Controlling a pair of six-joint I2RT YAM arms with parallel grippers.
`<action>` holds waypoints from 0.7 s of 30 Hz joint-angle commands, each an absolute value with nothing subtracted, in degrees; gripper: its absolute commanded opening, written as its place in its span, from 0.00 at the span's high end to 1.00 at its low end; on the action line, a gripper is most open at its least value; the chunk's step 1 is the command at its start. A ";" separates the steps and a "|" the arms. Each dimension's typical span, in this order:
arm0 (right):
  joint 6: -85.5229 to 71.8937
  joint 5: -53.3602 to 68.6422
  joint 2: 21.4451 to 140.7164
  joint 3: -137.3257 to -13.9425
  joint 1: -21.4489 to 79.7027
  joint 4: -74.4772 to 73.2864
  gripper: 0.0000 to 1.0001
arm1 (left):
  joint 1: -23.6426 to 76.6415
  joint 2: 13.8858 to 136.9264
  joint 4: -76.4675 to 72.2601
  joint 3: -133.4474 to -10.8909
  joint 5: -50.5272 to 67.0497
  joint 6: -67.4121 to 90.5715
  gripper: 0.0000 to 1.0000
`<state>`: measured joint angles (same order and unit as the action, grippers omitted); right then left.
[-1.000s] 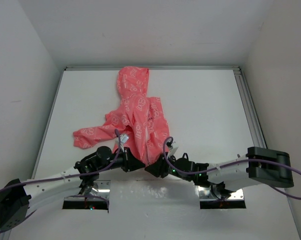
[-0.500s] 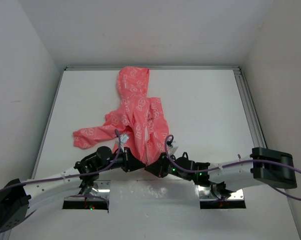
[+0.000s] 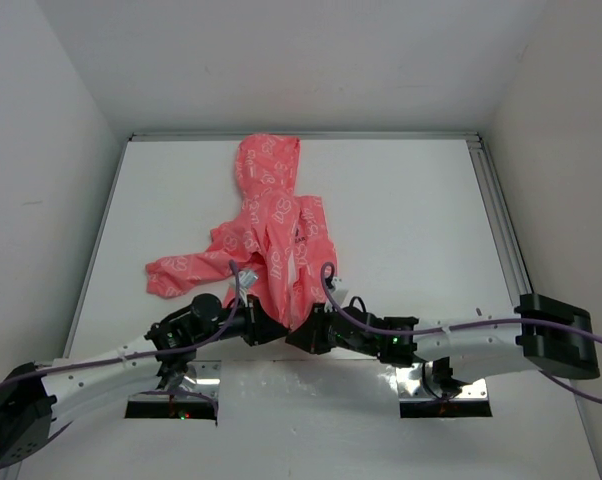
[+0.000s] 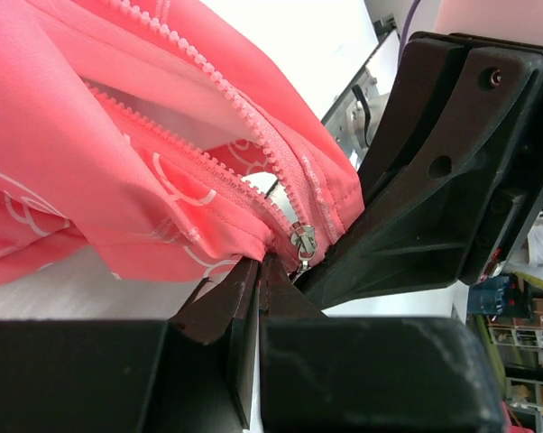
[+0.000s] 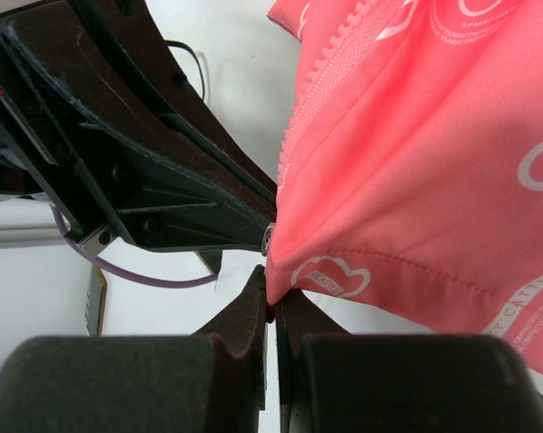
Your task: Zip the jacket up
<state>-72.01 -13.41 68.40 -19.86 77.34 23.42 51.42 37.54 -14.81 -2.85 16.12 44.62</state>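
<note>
jacket (image 3: 276, 235) hem hidden under left gripper (image 3: 269, 330) and right gripper (image 3: 303, 335) in top view, second sleeve can't be made out, wrist views crop jacket at frame edges, zipper slider (image 4: 303, 242) lower end lost against dark fingers, near finger bodies blurred, left arm base (image 3: 19, 412) cut off
</note>
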 commanded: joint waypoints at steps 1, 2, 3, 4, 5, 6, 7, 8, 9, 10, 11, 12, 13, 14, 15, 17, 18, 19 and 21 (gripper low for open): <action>-73.04 -10.81 66.01 -23.90 77.43 25.67 1.00 | 51.77 37.36 -11.34 -1.06 13.18 41.66 1.00; -73.47 -10.72 65.92 -23.99 77.26 25.75 1.00 | 51.77 36.74 -11.77 -0.79 13.10 41.83 1.00; -73.91 -10.46 65.92 -23.91 77.08 26.36 1.00 | 51.77 36.48 -11.86 -0.62 13.18 41.84 1.00; -74.53 -9.33 66.18 -23.47 75.95 27.15 1.00 | 51.77 36.30 -11.69 -0.79 13.36 41.66 1.00; -76.01 -8.62 66.36 -23.12 75.33 29.42 1.00 | 51.77 36.04 -10.82 -0.97 13.45 41.14 1.00; -76.72 -8.18 66.53 -22.85 74.80 30.57 1.00 | 51.77 35.77 -10.46 -1.05 13.45 41.05 1.00; -77.25 -6.96 66.79 -22.50 73.66 31.63 1.00 | 51.85 35.42 -10.20 -0.88 13.45 41.04 1.00; -78.56 -5.99 67.41 -22.50 72.96 33.38 1.00 | 51.86 34.38 -9.67 -0.70 13.27 41.04 1.00; -79.18 -5.02 67.67 -22.24 72.34 34.79 1.00 | 51.86 33.84 -9.23 -0.70 13.27 41.04 1.00; -79.89 -4.40 67.85 -21.71 71.55 36.11 1.00 | 51.86 33.14 -8.62 -0.79 13.10 40.96 1.00; -80.68 -2.92 68.20 -21.71 71.11 37.86 1.00 | 51.86 32.00 -6.87 -0.97 12.83 40.61 1.00; -80.77 -2.03 68.29 -21.88 70.76 38.05 1.00 | 51.86 31.38 -6.07 -1.14 12.57 40.17 1.00; -80.86 -1.33 68.29 -22.41 70.40 37.62 1.00 | 51.86 30.25 -5.19 -0.97 12.22 40.08 1.00; -80.77 -0.71 67.94 -22.59 70.40 37.44 1.00 | 51.86 29.63 -4.23 -0.71 11.52 40.08 1.00; -80.86 -0.44 67.77 -22.59 70.40 37.44 1.00 | 51.86 29.18 -3.96 -0.53 11.17 40.08 1.00; -80.77 -0.09 67.41 -23.11 70.23 36.39 1.00 | 51.86 29.00 -3.52 -0.35 10.64 39.73 1.00; -80.51 -0.17 67.06 -23.38 70.14 35.52 1.00 | 51.86 29.18 -3.52 -0.35 10.55 39.55 1.00; -79.81 -0.18 66.89 -23.73 70.22 33.85 1.00 | 51.86 29.35 -3.60 -0.35 10.46 39.55 1.00; -79.89 -0.09 66.01 -23.47 70.14 32.96 1.00 | 51.86 29.44 -4.74 -0.18 10.63 39.90 1.00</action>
<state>-78.94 -2.35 68.84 -20.29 70.22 26.59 51.46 28.77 -9.43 -2.87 12.47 42.00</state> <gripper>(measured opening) 0.009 0.008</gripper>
